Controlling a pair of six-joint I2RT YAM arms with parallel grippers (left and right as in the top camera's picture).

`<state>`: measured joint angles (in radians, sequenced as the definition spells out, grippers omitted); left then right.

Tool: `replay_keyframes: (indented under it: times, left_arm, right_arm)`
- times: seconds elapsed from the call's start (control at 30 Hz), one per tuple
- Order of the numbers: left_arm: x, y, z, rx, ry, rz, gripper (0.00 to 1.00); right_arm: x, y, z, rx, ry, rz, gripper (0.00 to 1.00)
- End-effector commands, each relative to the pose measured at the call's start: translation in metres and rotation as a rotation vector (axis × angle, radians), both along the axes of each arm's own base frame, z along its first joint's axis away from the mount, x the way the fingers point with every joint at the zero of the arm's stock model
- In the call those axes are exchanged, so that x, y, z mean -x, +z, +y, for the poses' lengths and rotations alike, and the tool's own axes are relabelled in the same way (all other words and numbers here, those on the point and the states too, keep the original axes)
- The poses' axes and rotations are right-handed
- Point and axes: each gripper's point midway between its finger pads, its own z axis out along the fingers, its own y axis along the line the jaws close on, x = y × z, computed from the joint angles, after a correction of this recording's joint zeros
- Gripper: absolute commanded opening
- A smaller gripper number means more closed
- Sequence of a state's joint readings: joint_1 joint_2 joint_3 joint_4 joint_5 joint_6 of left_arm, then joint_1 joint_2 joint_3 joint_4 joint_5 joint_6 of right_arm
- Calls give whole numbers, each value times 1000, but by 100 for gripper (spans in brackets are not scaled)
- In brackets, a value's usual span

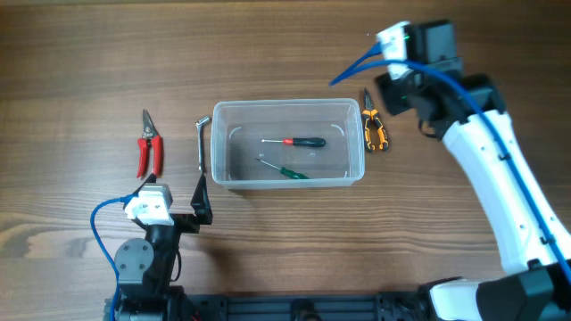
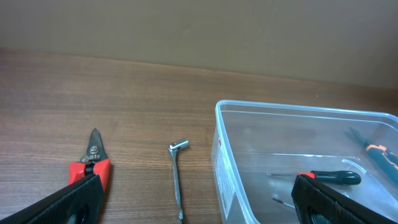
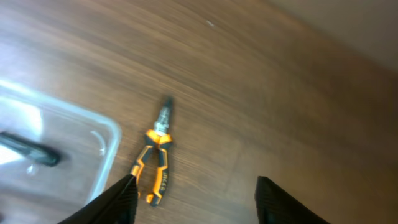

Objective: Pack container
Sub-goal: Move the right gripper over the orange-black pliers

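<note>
Under the half-open, empty jaws of the right gripper [image 3: 196, 190] lie the orange pliers [image 3: 154, 163], so close beside the container [image 1: 285, 103] that a descending jaw might catch its rim and shove it, the tub sitting mouth-up in the middle of the bench [image 1: 80, 62], long axis left-to-right, with the left gripper [image 2: 196, 186] gaping empty.

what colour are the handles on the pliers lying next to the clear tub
Orange with black trim. The pliers show best in the right wrist view.

Nothing legible anywhere. Faint marks on the container [image 2: 221, 163], at its nine o'clock wall in the left wrist view, and pale lettering on the pliers [image 3: 158, 142] handle are too blurred to read.
</note>
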<state>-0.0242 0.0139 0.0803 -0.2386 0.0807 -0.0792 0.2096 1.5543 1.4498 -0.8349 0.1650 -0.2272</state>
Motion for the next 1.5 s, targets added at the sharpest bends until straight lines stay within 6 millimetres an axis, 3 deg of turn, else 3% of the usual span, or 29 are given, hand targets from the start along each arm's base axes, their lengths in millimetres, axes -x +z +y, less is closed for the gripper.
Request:
replay_keyframes:
  times: [0.0,0.2,0.5,0.67,1.0,1.47]
  left_arm:
    - [0,-1,-1,-17,-11,-6,100]
    - [0,-1,-1,-17,-11,-6,100]
    - [0,-1,-1,-17,-11,-6,100]
    - [0,-1,-1,-17,-11,-6,100]
    - [0,-1,-1,-17,-11,-6,100]
    - [0,-1,-1,-17,-11,-6,100]
  right_arm:
    - [-6,-18,-9,-146,-94,59,50]
    - [-10,-58,-13,-140,-110,167,53]
    - [-3,-160,-11,-130,-171,436,58]
    - [6,-189,-10,-126,-177,522,57]
    - [6,-193,-8,-219,-195,545,56]
    - [3,-194,-28,-238,-240,537,57]
